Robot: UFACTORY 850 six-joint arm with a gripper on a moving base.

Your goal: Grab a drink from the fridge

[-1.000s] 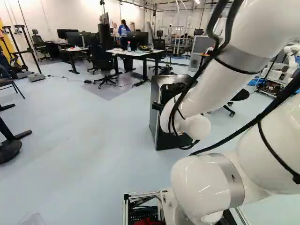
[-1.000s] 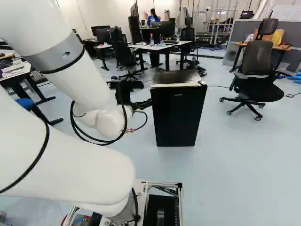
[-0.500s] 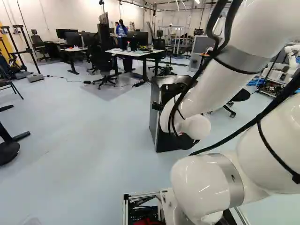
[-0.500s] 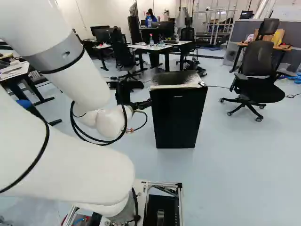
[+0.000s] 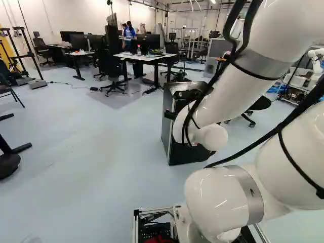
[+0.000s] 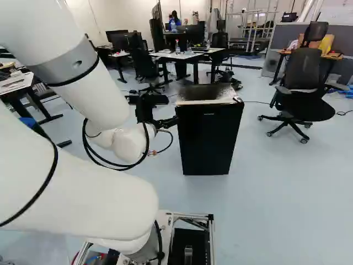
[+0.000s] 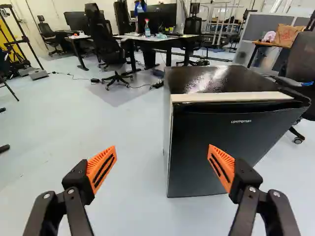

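The jaws stood wide open, one on either side of a broad gap, with nothing gripped between them; each finger bore a slotted orange pad (image 7: 102,169), and the two pads leaned toward each other at the tips. Behind them, the black gripper (image 6: 170,122) reached from the end of the white arm (image 5: 217,98) toward the fridge (image 6: 207,141). The fridge stood upright on the pale floor (image 7: 123,162), ahead of the jaws and toward the right, its shut black door (image 7: 199,142) partly behind the right finger in the wrist view. A light strip (image 7: 231,96) ran along the front edge of its glossy top (image 7: 216,78). Right of the fridge was a black office chair (image 6: 303,105) on wheels. Farther off, beyond the fridge and to its left, a spray bottle (image 7: 147,29) stood upright on a white tabletop (image 5: 147,57), near dark monitors (image 7: 160,18), with another black chair (image 7: 96,37) at the left end. At the far right, a paper bag (image 7: 289,35) rested on a wooden tabletop (image 7: 268,44).
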